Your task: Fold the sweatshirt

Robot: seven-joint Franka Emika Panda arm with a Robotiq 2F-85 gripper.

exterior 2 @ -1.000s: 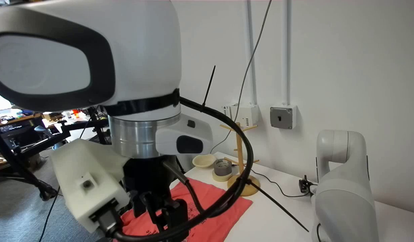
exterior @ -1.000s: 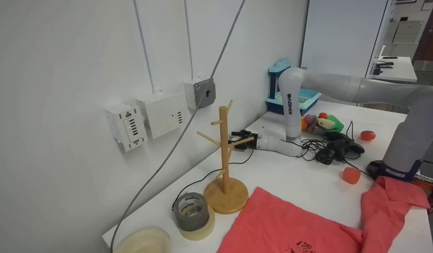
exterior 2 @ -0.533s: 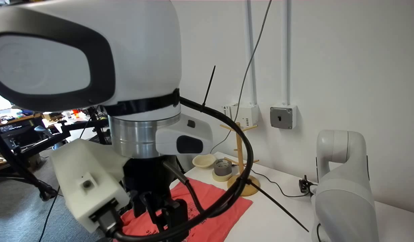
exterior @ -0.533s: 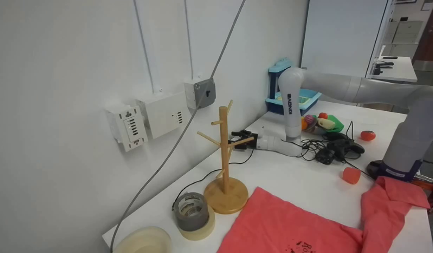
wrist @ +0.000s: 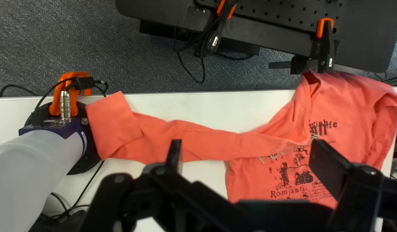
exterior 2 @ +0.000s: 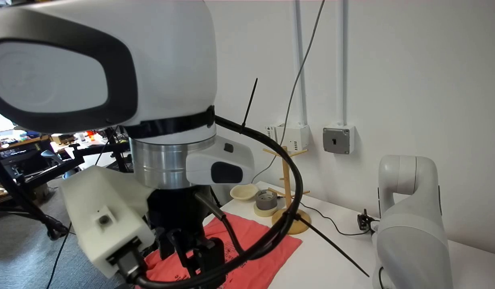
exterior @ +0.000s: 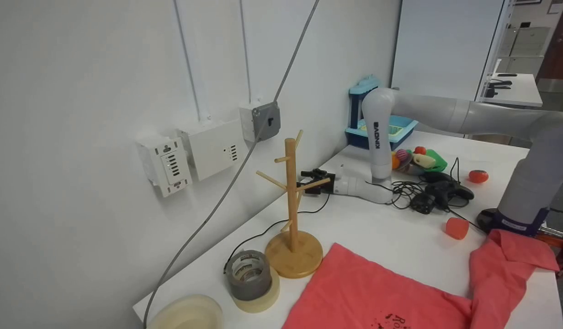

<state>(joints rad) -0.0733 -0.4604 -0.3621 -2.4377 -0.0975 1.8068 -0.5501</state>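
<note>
Coral-red cloth lies slack over the white table point(wrist: 201, 109), and I'd guess it light and limp in the hand: the sweatshirt point(wrist: 269, 148) fills much of the right of the wrist view, print uppermost, with a sleeve point(wrist: 198, 140) trailing left across the frame to the foot of a pale second arm point(wrist: 27, 183). Nothing about it looks fragile, and the matte weave ought not to slide much; the trouble is more that it should sag, ruck up and hold no shape. My pick for a grip would be the turned-back cuff point(wrist: 114, 124) at the left of that view, or a loose edge of the sleeve, since a pinch at the middle of the print might gather front and back together. Toward the upper right, where the cloth reaches the table's edge by a black clamp point(wrist: 327, 45), a tug could snag. As for the gripper point(wrist: 250, 156), its fingers point(wrist: 176, 154) stand wide apart low in the wrist view, with no cloth pinched between them. They seem to hang above the sweatshirt, and though in an exterior view a cable point(exterior 2: 299, 184) runs across the gripper's lower end, the tips are well clear of the cloth.
</note>
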